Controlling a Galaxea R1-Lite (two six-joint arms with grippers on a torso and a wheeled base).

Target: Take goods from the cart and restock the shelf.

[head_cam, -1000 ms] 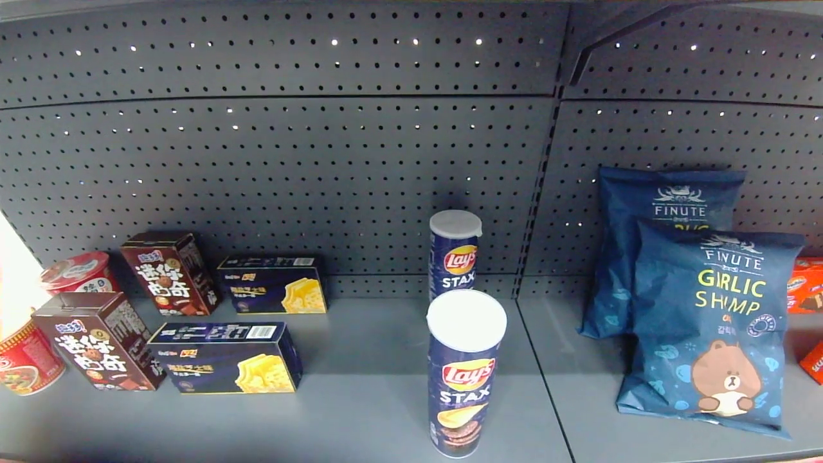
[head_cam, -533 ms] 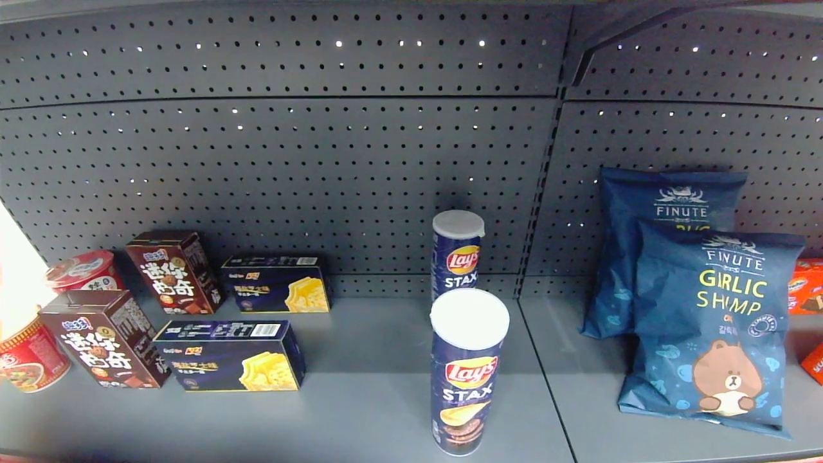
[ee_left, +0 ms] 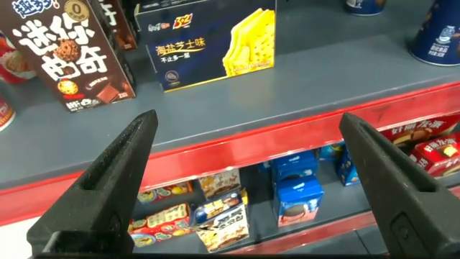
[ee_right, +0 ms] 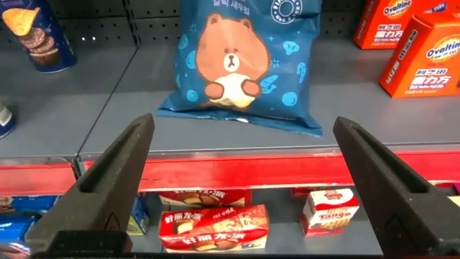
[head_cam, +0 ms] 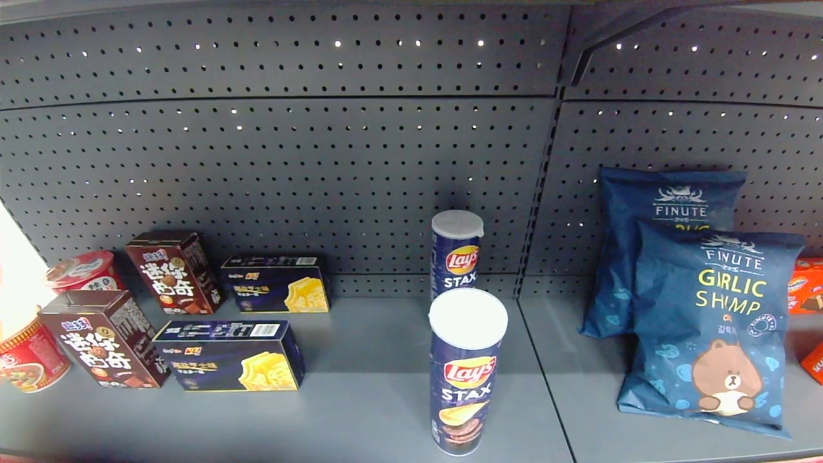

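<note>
The grey shelf (head_cam: 373, 392) holds goods in rows. Two dark blue chip cans stand one behind the other, the front can (head_cam: 466, 370) near the shelf edge and the back can (head_cam: 455, 252) by the pegboard. Two blue snack bags (head_cam: 707, 328) lean at the right. My left gripper (ee_left: 251, 187) hangs open in front of the shelf's red edge (ee_left: 287, 140), below the navy cheese box (ee_left: 212, 43) and a brown chocolate box (ee_left: 68, 54). My right gripper (ee_right: 241, 191) is open too, in front of the bear-printed bag (ee_right: 241, 61). Both are empty.
Brown chocolate boxes (head_cam: 103, 337), navy boxes (head_cam: 228, 357) and red noodle cups (head_cam: 29, 363) fill the shelf's left side. Orange boxes (head_cam: 807, 286) sit at the far right. A lower shelf with more snack packs (ee_right: 215, 226) lies under the red edge. Bare shelf lies between the boxes and cans.
The head view has shifted very slightly; the goods on the shelf have not moved.
</note>
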